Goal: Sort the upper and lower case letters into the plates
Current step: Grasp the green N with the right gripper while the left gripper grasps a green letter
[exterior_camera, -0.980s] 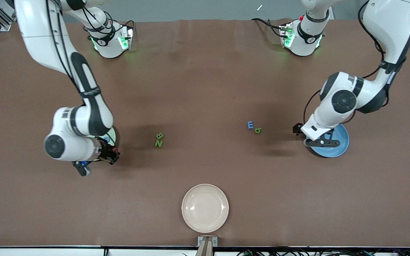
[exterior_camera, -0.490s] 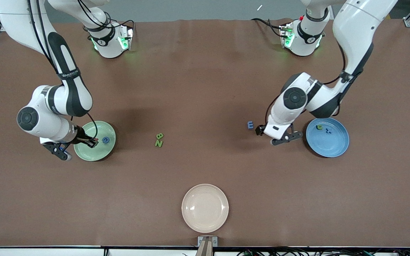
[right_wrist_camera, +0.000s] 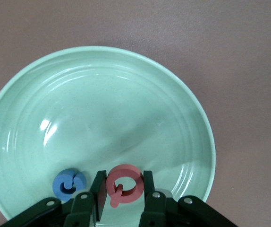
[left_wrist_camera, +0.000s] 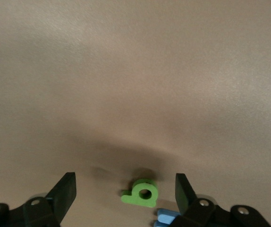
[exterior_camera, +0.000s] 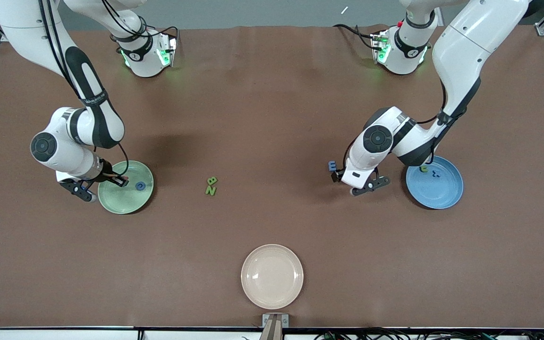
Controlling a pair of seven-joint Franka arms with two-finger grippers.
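My right end effector (right_wrist_camera: pixel 121 201) grips a red-pink letter (right_wrist_camera: pixel 124 183) over the pale green plate (exterior_camera: pixel 116 200), where a blue letter (exterior_camera: pixel 140 186) lies. My left end effector (left_wrist_camera: pixel 125 191) hangs released over a green letter (left_wrist_camera: pixel 141 193) beside a blue E (exterior_camera: pixel 332 165) on the tabletop (exterior_camera: pixel 272 118), near the blue plate (exterior_camera: pixel 437 193).

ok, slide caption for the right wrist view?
Right hand holds a red-pink letter over the pale green plate, beside a blue letter.
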